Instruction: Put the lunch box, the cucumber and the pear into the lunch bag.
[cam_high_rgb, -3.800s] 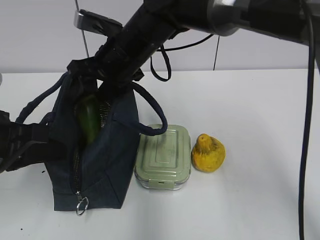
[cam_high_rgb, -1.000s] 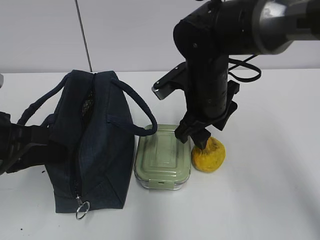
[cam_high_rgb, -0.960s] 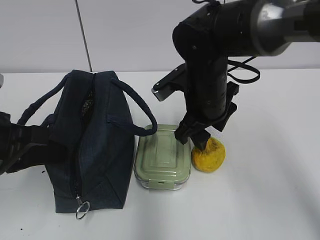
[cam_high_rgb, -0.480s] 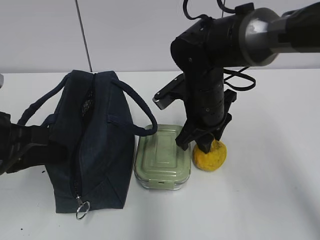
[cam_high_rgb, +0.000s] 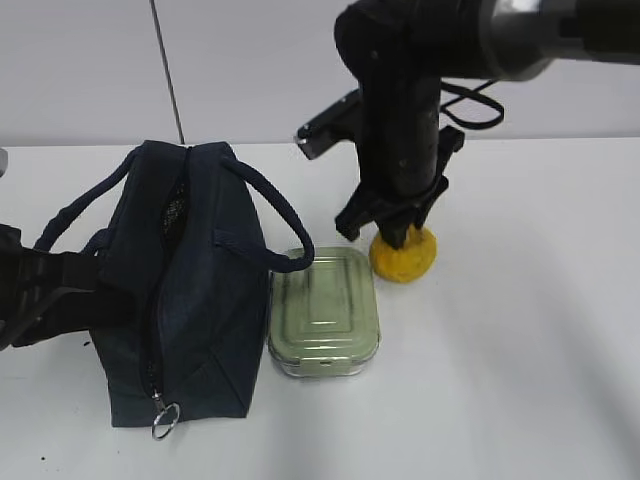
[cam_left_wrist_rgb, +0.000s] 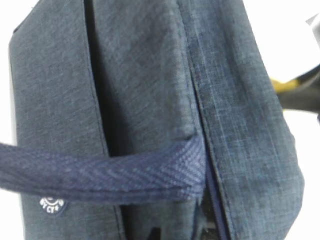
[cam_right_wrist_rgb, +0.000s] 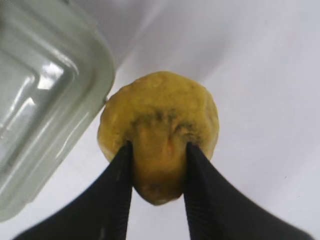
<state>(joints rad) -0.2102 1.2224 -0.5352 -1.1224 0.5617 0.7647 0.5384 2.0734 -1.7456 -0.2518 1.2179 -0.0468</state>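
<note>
My right gripper (cam_right_wrist_rgb: 157, 167) is clamped on the pear's (cam_right_wrist_rgb: 159, 132) narrow top, lifting it for the lunch bag (cam_high_rgb: 185, 290). My left gripper, hidden but shut, steadies the lunch bag.

Under my jaws spreads a plain white table (cam_high_rgb: 520, 380), brightly lit, with soft grey shadows pooling just beneath them. Beyond them rises a pale wall (cam_high_rgb: 80, 70), split by a thin dark vertical seam (cam_high_rgb: 167, 70).

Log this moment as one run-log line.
right gripper: shut on pear | lunch box: on table | lunch bag: upright
</note>
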